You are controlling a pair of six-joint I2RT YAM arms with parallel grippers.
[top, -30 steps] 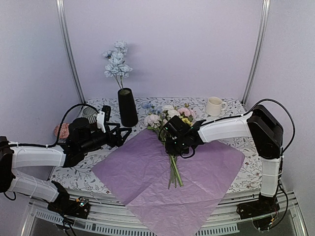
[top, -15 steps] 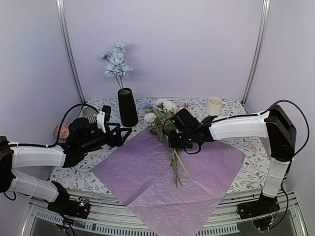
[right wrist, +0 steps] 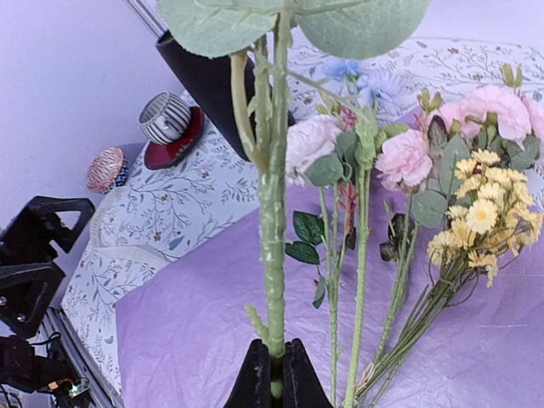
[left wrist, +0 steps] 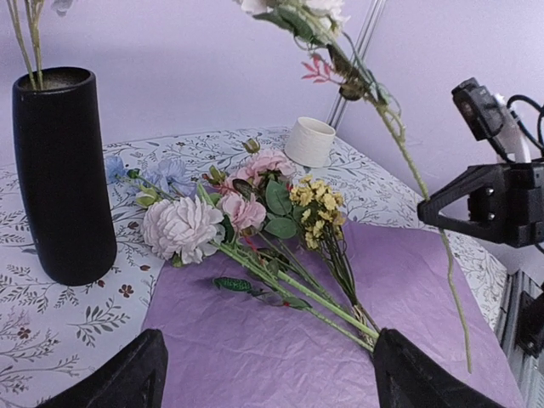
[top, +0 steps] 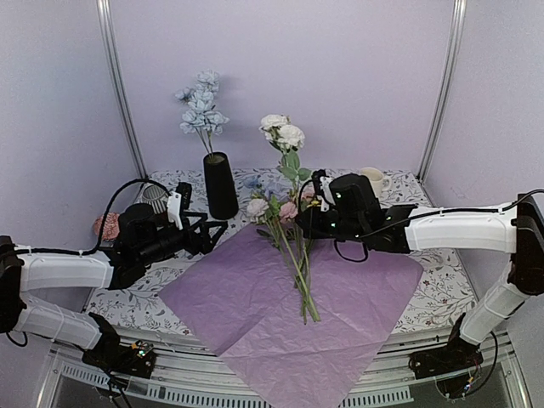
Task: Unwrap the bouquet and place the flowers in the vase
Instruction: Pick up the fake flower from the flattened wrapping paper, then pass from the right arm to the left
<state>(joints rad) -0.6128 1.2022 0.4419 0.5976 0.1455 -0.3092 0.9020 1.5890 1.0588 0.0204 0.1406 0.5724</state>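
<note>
Your right gripper (right wrist: 274, 353) is clenched on the middle of a white-bloomed stem (top: 289, 136), holding it upright with a slight tilt above the spread lilac paper (top: 255, 314) at the table's middle. The other flowers (top: 285, 212) lie across the paper's far edge, heads just right of the black vase (top: 220, 187), which stands far left with a blue sprig (top: 201, 106) in it. Your left gripper (left wrist: 268, 357) hovers near the vase, fingers released and empty.
</note>
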